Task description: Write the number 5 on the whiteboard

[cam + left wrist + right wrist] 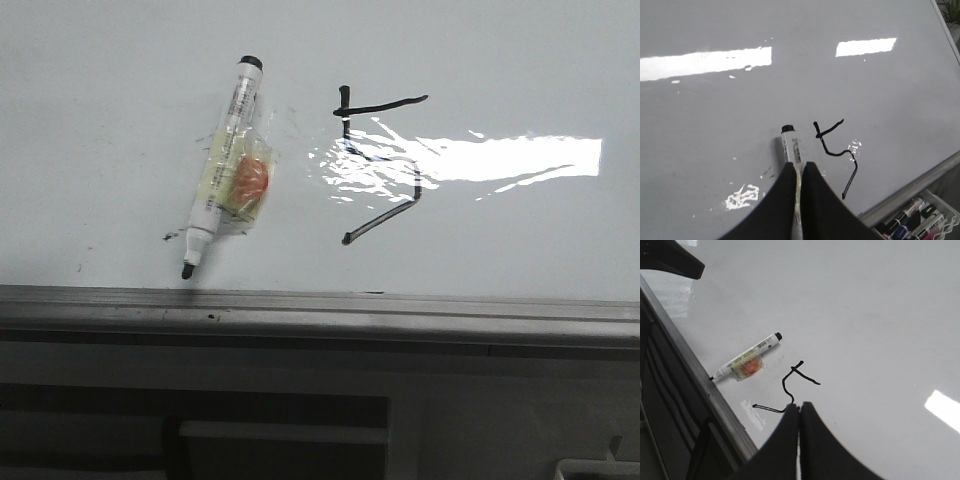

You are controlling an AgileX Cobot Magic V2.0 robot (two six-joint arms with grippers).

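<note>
The number 5 (380, 222) is drawn in thin black strokes on the whiteboard (100, 120), partly under glare. It also shows in the left wrist view (850, 181) and the right wrist view (805, 377). A white marker (225, 160) with a clear wrap and an orange patch lies loose on the board left of the 5, tip toward the grey rail (320, 305). No gripper shows in the front view. My left gripper (800, 164) is shut above the marker (791, 147), not holding it. My right gripper (800, 405) is shut and empty above the 5's tail; the marker (747, 357) lies beyond.
A wire tray (940, 212) holding several spare markers hangs below the rail at the board's lower right. A dark arm part (670, 257) shows at the far corner of the right wrist view. Small black smudges lie near the marker.
</note>
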